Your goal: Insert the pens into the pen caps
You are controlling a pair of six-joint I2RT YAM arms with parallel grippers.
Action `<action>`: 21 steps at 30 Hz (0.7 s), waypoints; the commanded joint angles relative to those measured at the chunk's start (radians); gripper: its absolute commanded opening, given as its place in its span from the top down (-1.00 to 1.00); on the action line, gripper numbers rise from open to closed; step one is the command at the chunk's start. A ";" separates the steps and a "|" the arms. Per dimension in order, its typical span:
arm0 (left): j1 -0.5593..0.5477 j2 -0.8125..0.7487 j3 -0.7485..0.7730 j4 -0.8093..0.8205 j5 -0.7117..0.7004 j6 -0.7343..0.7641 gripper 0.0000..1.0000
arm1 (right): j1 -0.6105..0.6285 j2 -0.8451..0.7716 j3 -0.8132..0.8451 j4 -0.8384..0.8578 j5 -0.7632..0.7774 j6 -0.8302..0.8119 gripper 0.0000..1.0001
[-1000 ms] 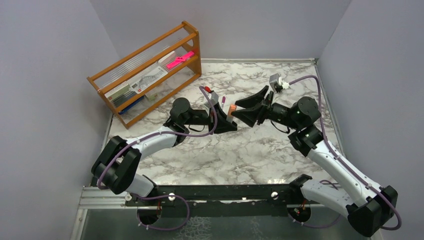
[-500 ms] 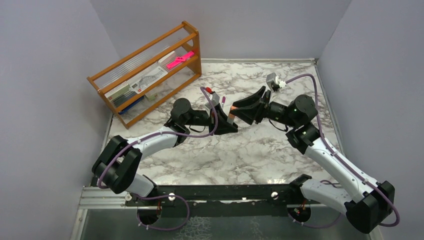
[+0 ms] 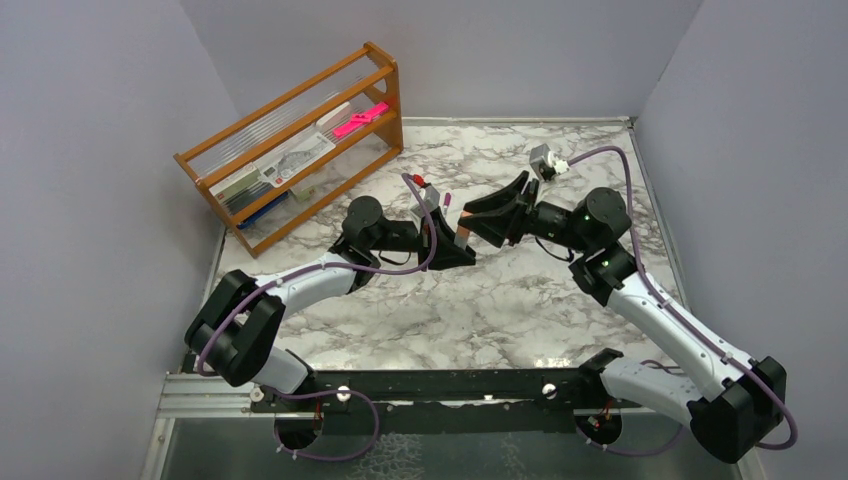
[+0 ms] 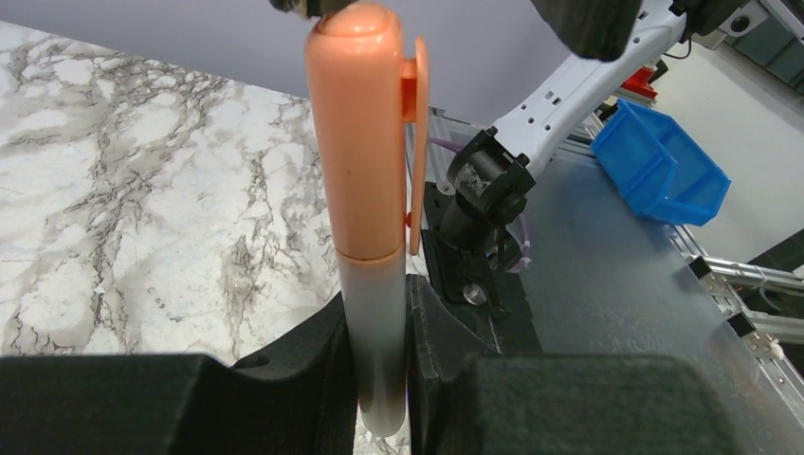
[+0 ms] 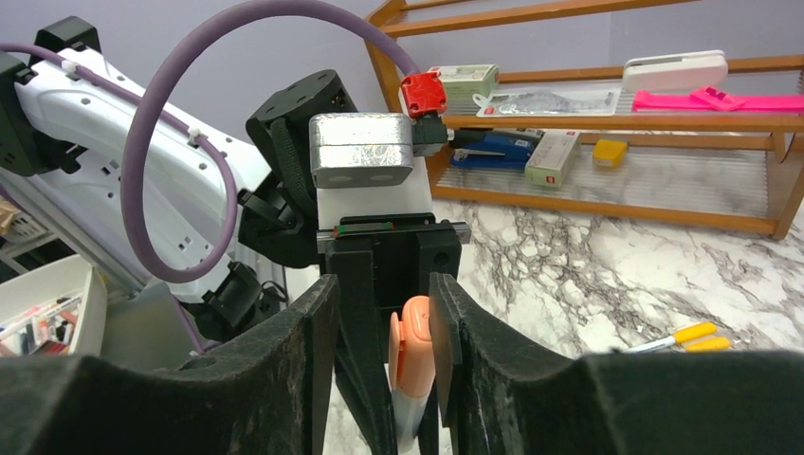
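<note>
At table centre the left gripper pinched a pale translucent pen barrel, orange-pink clipped cap on, while from three o'clock the right gripper straddled the cap, grip unclear, a seating push seemingly next.

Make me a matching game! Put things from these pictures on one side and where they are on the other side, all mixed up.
Things:
1. peach plastic pen cap
2. bright pink flat item
3. yellow-ended slim pen
4. blue plastic bin

Places:
A. on a shelf of the wooden rack
B. beyond the edge of the white marble table
C. on the pale grey pen barrel held in the left pincer
D. lying on that table

Pairs: 1-C, 2-A, 3-D, 4-B
</note>
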 commanded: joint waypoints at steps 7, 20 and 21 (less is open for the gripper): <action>-0.012 -0.012 0.040 0.060 0.022 -0.004 1.00 | -0.005 0.020 0.010 -0.003 0.039 -0.012 0.03; -0.013 -0.010 0.040 0.060 0.010 -0.005 1.00 | -0.004 0.024 -0.006 0.014 0.026 -0.003 0.87; -0.014 -0.010 0.042 0.060 0.004 -0.005 1.00 | -0.005 0.025 -0.005 0.009 0.025 -0.007 0.96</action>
